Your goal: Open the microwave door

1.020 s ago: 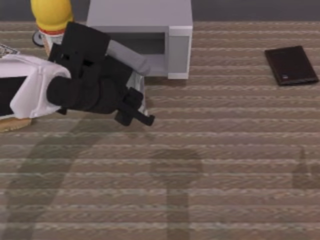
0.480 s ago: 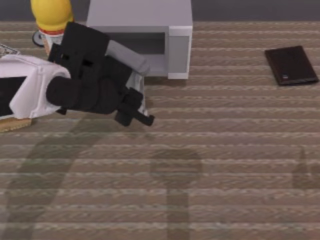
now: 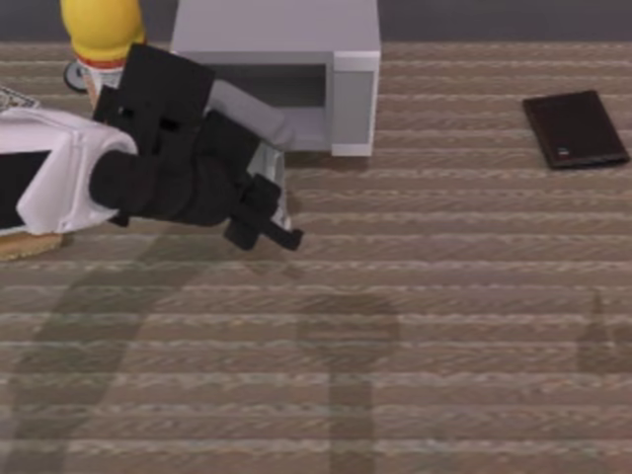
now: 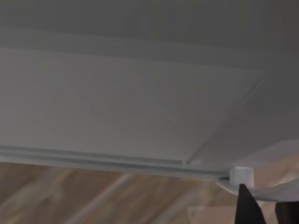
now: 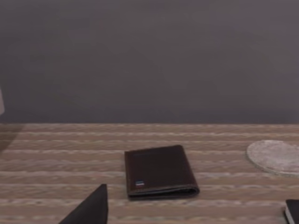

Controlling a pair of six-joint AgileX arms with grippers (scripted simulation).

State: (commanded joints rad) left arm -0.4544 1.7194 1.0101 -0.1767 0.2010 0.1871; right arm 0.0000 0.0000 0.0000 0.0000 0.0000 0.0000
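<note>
Microwave (image 3: 296,35) at the table's (image 3: 444,326) far edge, cavity exposed, the microwave door (image 3: 269,183) swung out toward the front. Left tool (image 3: 265,222) pinching the door's free edge to drag it wider; right tool (image 5: 88,207) parked, grip impossible to tell

No readable text, number or brand shows in any view. The dark wallet (image 5: 160,171) carries a tiny blue-and-white tag near one corner, too small to read. The microwave (image 3: 281,59) shows plain grey faces, its control strip bare of markings.
</note>
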